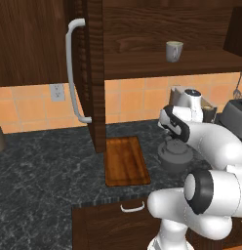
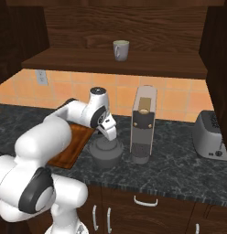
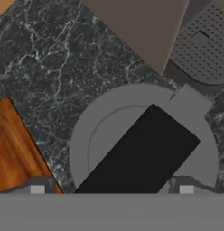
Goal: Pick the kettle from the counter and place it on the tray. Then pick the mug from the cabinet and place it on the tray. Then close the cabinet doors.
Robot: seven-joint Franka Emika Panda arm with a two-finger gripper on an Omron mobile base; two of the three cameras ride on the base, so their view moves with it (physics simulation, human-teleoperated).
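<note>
Several things wait on this tabletop point(image 1: 45, 166), and toward the left is the tray point(image 1: 125, 161), a reddish board lying flat just beside the foot of the open cabinet door point(image 1: 89, 73); next to its right edge, apart from it by a strip of stone, sits the kettle point(image 1: 175, 157), squat and grey, with the claw point(image 2: 108, 132) low over its lid; the claw stands wide open and grips nothing, its tips showing at the bottom of the hand view on either side of the dark handle point(image 3: 138, 151); further right stand the coffee machine point(image 2: 143, 123) and the toaster point(image 2: 209, 135), while the mug point(image 2: 121, 49) rests on the cabinet shelf above; the step in hand looks like the kettle grasp, the first of the task; to do it well I would judge the claw should come straight down so the handle lies squarely between the tips, then close firmly before any lift; the handle runs diagonally in the hand view, so a small turn of the wrist may help; the coffee machine is near, so carry the kettle away from it toward the tray
</note>
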